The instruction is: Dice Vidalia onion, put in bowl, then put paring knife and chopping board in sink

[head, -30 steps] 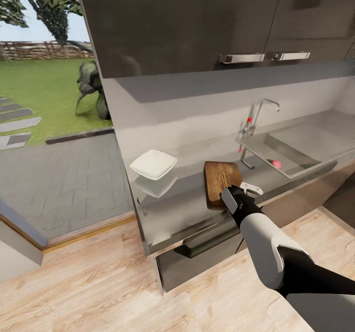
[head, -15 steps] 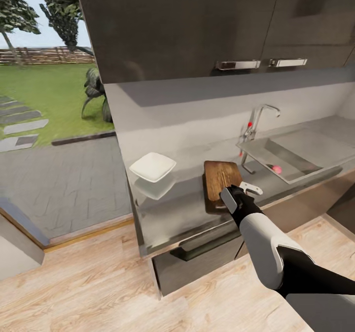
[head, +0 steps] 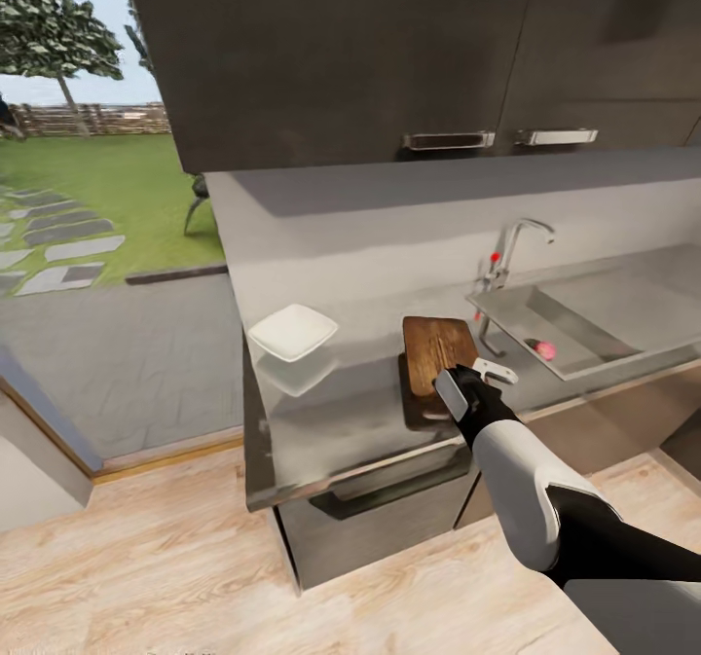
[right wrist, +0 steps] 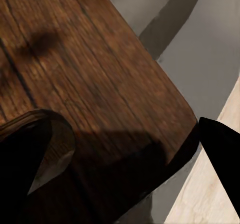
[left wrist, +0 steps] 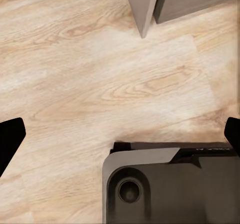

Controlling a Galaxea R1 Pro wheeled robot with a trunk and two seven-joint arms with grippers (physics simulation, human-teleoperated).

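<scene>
The brown chopping board (head: 436,348) is held just above the grey countertop (head: 341,412), just left of the sink (head: 604,309). The small pinkish onion (head: 546,349) rests inside the basin, near its front wall. A white squarish bowl (head: 292,332) stands on the countertop left of the board. My right gripper (head: 482,380) holds the board by its near end; in the right wrist view the board's corner is between the fingers. My left gripper (left wrist: 120,136) is open over the wooden floor. The paring knife is out of view.
A chrome tap (head: 511,246) with a red dot rises behind the sink. Dark wall cabinets (head: 389,52) hang above the counter. The counter ends at its left by a glass front onto a paved yard (head: 107,363). My dark base (left wrist: 170,189) sits on the floor.
The whole head view has shifted, so the camera moved: the counter's left end and front cabinet now show more. My right arm keeps its pose, holding the board's near end.
</scene>
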